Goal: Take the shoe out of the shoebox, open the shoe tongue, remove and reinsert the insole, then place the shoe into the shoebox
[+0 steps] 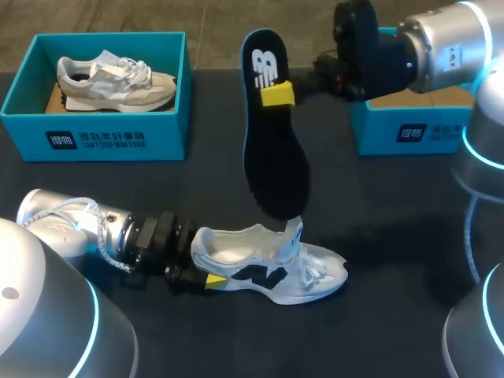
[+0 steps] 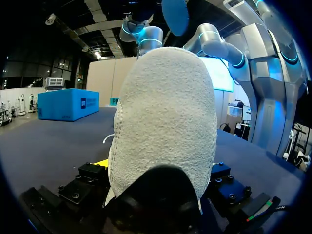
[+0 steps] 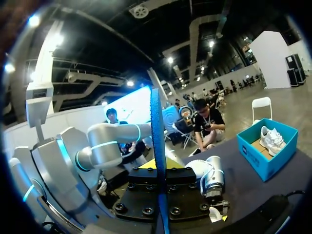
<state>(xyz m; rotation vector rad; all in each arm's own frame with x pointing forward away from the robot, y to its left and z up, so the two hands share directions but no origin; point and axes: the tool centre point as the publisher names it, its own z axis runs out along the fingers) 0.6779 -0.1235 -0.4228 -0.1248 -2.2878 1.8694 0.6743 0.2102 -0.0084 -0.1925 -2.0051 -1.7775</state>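
Foam insole (image 1: 272, 150), judged light and floppy, was pinched near its heel end by the right pincer (image 1: 277, 94). Its toe hung above the shoe (image 1: 268, 264), whose firmer heel was clamped by the left pincer (image 1: 211, 280) on the worktop (image 1: 394, 236).

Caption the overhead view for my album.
Right hand holds the insole above the white sneaker; left hand grips its heel.

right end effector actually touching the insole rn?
Touching. Head view shows the right end effector with a yellow fingertip flat on the insole; right wrist view has the insole clamped edge-on.
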